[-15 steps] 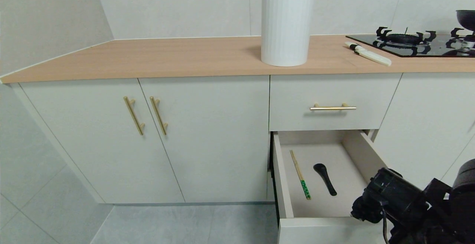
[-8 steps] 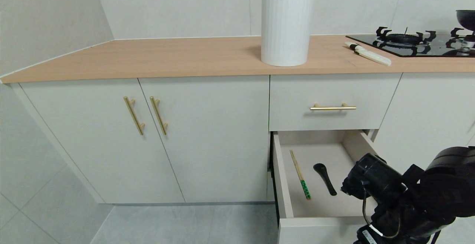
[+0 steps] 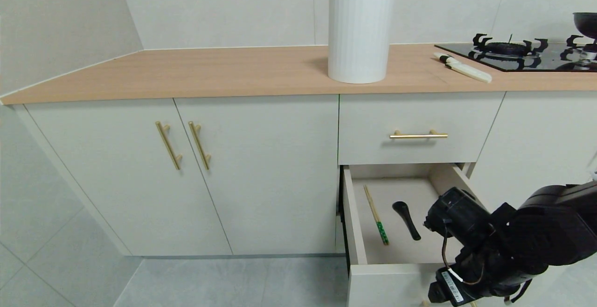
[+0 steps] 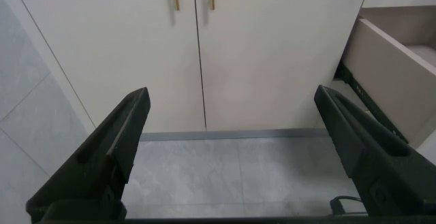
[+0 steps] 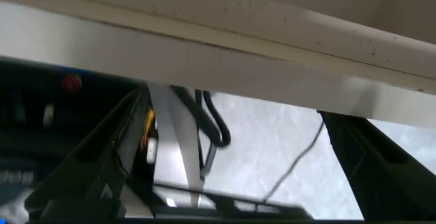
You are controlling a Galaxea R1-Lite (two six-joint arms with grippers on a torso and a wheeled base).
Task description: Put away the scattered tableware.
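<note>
Our right arm has moved by the drawer, which sits slightly further in. Right hand and left hand are both spread. Chopsticks and spoon lie front-to-back, green ends frontward, bowl rearward.

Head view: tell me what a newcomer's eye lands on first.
A tall white ribbed canister stands on the wooden counter. Below it, the lower drawer hangs open, with chopsticks and a black spoon lying side by side inside, apart.
</note>
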